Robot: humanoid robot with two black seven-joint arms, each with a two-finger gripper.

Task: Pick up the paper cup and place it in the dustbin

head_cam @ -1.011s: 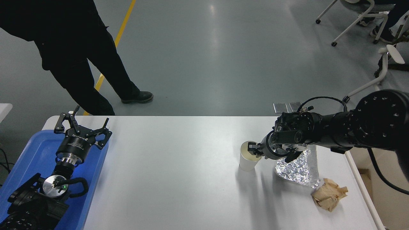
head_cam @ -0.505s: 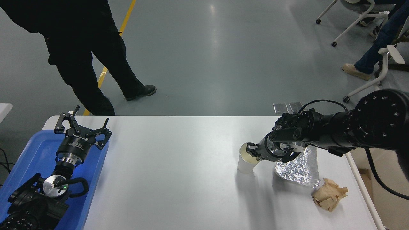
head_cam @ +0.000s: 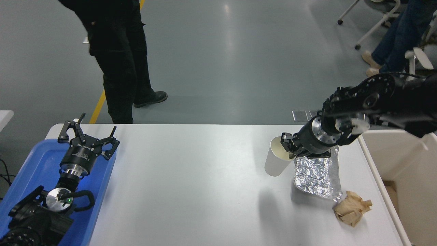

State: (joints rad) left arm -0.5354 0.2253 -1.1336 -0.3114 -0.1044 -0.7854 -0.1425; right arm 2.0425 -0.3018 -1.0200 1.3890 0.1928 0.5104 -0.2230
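The white paper cup [head_cam: 275,162] hangs tilted above the table at the right, its cream inside facing the right gripper [head_cam: 286,145]. That gripper is shut on the cup's rim, one finger inside and one outside. The cup's shadow lies on the table below it. The cream dustbin [head_cam: 401,160] stands beside the table's right edge, partly hidden by the right arm. The left gripper [head_cam: 87,135] is open, parked over the blue tray [head_cam: 30,164] at the lower left.
A crinkled silver foil pouch [head_cam: 317,177] lies just right of the cup, and a crumpled brown paper ball [head_cam: 351,207] lies in front of it. A person in black [head_cam: 119,54] stands beyond the table's far left. Chair legs and another person's legs are at the top right.
The right gripper has lifted the cup off the table, tilted it and drawn it up and to the right. More of the dustbin has come into view. The person in black has stepped to the right.
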